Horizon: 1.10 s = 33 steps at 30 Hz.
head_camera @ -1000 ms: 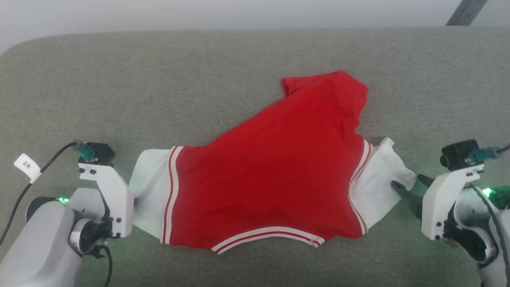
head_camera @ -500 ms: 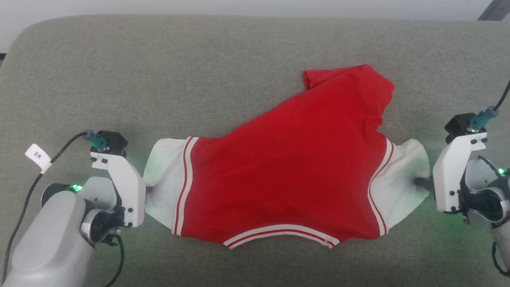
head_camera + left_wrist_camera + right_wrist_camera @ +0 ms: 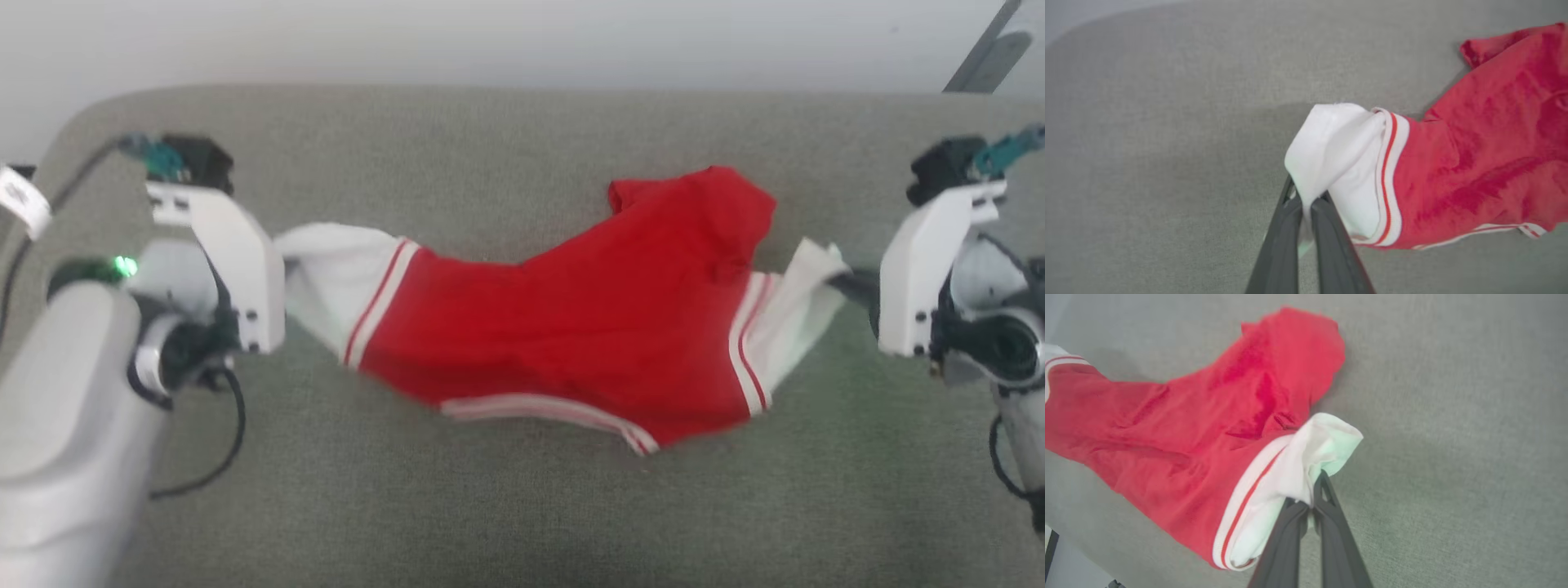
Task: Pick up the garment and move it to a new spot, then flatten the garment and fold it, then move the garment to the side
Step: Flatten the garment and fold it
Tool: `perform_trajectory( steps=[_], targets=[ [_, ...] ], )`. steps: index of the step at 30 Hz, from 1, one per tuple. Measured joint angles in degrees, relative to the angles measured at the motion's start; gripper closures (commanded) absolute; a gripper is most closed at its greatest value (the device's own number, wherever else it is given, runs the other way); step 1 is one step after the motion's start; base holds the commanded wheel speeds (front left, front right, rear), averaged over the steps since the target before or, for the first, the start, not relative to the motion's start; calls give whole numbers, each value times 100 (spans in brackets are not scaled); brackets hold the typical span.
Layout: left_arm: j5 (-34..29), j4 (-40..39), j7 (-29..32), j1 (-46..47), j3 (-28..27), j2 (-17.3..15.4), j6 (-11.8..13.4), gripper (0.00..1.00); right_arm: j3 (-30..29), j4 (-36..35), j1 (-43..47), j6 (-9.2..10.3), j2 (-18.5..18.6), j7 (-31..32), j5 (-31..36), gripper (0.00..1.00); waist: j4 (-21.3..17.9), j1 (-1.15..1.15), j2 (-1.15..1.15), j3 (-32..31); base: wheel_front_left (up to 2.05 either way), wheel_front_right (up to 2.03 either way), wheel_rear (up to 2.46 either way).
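Observation:
The garment (image 3: 571, 327), a bright-red shirt with white striped sleeves, hangs stretched between both arms above the grey cushioned surface (image 3: 506, 506). My left gripper (image 3: 282, 278) is shut on the white left sleeve (image 3: 1331, 151); its dark fingers (image 3: 1284, 241) pinch the cloth in the left wrist view. At the other end, my right gripper (image 3: 841, 282) is shut on the white right sleeve (image 3: 1298, 465), with the fingers (image 3: 1331, 526) clamped on its edge. The red body (image 3: 1188, 416) sags in the middle, and its far hem still trails toward the surface.
The grey surface's rounded back edge (image 3: 490, 88) runs along a pale wall. A dark slanted bar (image 3: 980, 49) shows at the top right. A cable with a white tag (image 3: 20, 200) hangs by my left arm.
The right gripper closed on the right sleeve. Both arms then rose, lifting the sleeves and pulling the shirt up off the surface. The head view shifted too.

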State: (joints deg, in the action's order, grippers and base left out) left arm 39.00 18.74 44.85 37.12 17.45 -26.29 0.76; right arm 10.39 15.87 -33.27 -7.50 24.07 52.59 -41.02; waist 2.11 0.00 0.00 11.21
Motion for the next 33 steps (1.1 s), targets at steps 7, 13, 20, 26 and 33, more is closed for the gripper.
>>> perform_trajectory(
  steps=[7, 13, 20, 26, 33],
  targets=[
    [0, -444, 390, 750, -92, -167, 104, 100, -198, -169, -713, 0, -308, -81, 75, 100, -124, 0, 0, -511, 0, 0, 0],
    [-47, -426, 412, 1596, -202, -243, 104, 100, -122, -81, -1512, 0, -463, -303, 213, 100, -263, 0, 0, -932, 0, 0, 0],
    [-178, -57, 186, 2447, -224, -232, 23, 100, 101, 283, -2326, 0, -611, -759, 165, 100, -429, 0, 0, -1192, 0, 0, 0],
    [-305, 302, -42, 2917, -191, -222, -107, 100, 307, 698, -2894, 0, -659, -1123, 111, 100, -482, 0, 0, -1245, 0, 0, 0],
    [-465, 764, -933, 3385, -112, -19, -366, 100, 556, 1547, -3495, 0, -621, -2210, 411, 100, -470, 0, 1, -952, 0, 0, 0]
  ],
)
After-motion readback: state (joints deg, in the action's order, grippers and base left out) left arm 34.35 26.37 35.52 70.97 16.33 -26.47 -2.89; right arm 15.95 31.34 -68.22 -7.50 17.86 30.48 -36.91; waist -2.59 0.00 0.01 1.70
